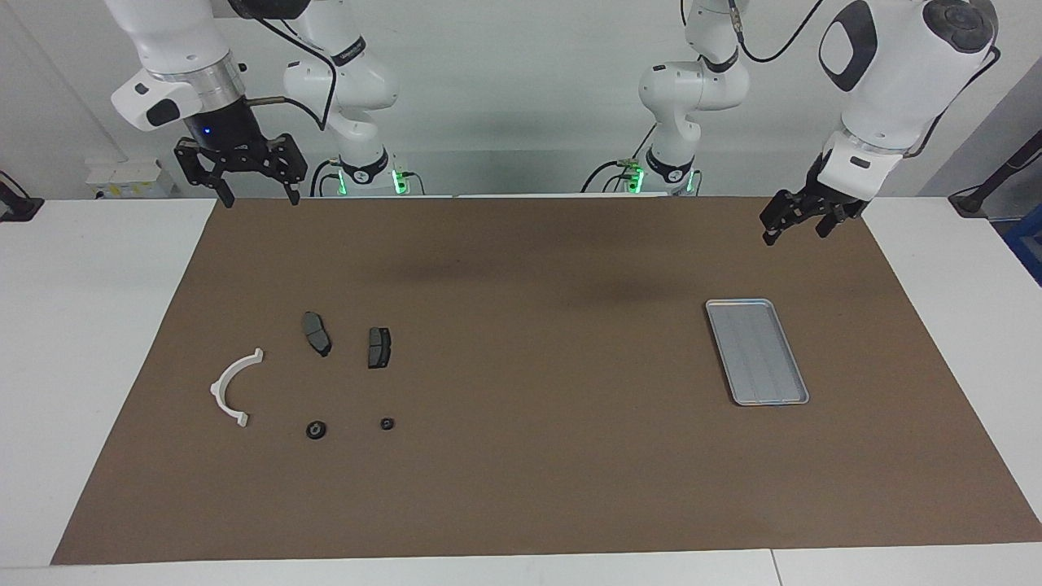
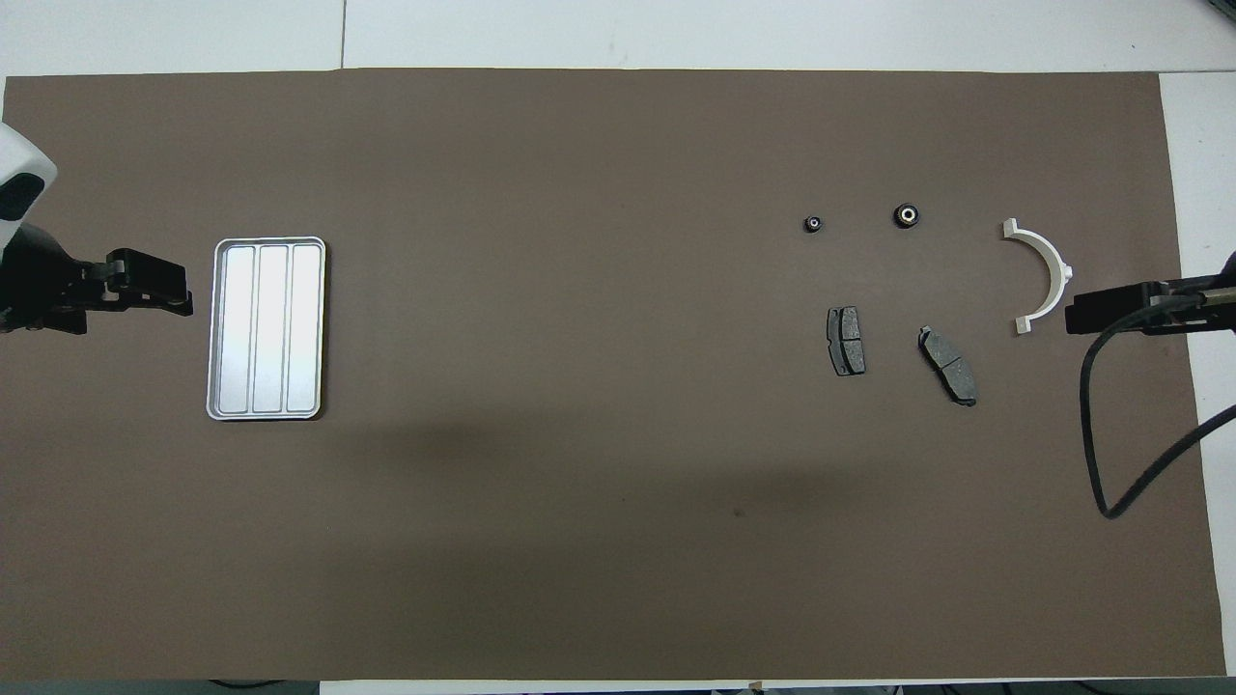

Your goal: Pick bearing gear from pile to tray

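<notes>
The pile lies on the brown mat toward the right arm's end. In it are two small black round bearing gears, a larger one (image 1: pixel 316 429) (image 2: pixel 906 215) and a smaller one (image 1: pixel 387 423) (image 2: pixel 814 224). The silver tray (image 1: pixel 737 303) (image 2: pixel 268 240) sits toward the left arm's end with nothing in it. My right gripper (image 1: pixel 260 199) (image 2: pixel 1070 317) hangs open in the air over the mat's edge at its own end, holding nothing. My left gripper (image 1: pixel 795 234) (image 2: pixel 183 294) hangs open above the mat beside the tray, also holding nothing.
In the pile, a white half-ring bracket (image 1: pixel 232 387) (image 2: pixel 1045 275) lies beside the larger gear. Two dark grey brake pads (image 1: pixel 317 333) (image 1: pixel 378 347) lie nearer to the robots than the gears. A black cable (image 2: pixel 1110 415) loops down from the right arm.
</notes>
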Robot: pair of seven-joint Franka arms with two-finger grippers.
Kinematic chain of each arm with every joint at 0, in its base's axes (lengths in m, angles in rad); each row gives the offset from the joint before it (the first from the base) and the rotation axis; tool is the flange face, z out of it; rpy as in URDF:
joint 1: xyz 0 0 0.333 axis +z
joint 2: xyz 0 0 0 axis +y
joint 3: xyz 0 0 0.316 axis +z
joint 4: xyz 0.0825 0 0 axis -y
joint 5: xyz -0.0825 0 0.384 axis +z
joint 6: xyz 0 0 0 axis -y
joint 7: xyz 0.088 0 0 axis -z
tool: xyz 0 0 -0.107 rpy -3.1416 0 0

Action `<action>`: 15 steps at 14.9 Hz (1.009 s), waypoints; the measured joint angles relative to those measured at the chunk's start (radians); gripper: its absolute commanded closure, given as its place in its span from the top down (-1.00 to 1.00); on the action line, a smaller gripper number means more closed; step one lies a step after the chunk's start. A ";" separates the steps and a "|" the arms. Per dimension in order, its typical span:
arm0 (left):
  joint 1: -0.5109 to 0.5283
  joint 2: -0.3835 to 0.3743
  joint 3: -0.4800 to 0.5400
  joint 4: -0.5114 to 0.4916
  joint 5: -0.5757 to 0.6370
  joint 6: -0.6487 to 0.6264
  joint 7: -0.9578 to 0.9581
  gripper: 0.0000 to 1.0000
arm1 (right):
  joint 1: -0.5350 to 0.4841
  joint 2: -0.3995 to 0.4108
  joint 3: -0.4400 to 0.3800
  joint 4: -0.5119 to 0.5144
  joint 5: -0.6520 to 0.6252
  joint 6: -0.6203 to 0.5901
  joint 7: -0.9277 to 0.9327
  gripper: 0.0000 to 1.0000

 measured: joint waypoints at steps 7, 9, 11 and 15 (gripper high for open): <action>0.000 0.000 0.000 0.000 0.000 0.000 0.000 1.00 | -0.003 0.000 -0.003 -0.001 0.000 -0.003 0.000 1.00; 0.000 0.000 0.000 0.000 0.000 0.000 0.000 1.00 | -0.004 0.000 -0.005 -0.001 0.000 -0.003 0.000 1.00; 0.000 0.000 0.000 0.000 0.000 0.000 0.000 1.00 | -0.004 0.000 -0.005 -0.001 0.000 -0.003 0.000 1.00; 0.000 0.000 0.000 0.000 0.000 0.000 0.000 1.00 | -0.002 0.000 -0.001 -0.001 0.000 -0.003 -0.016 1.00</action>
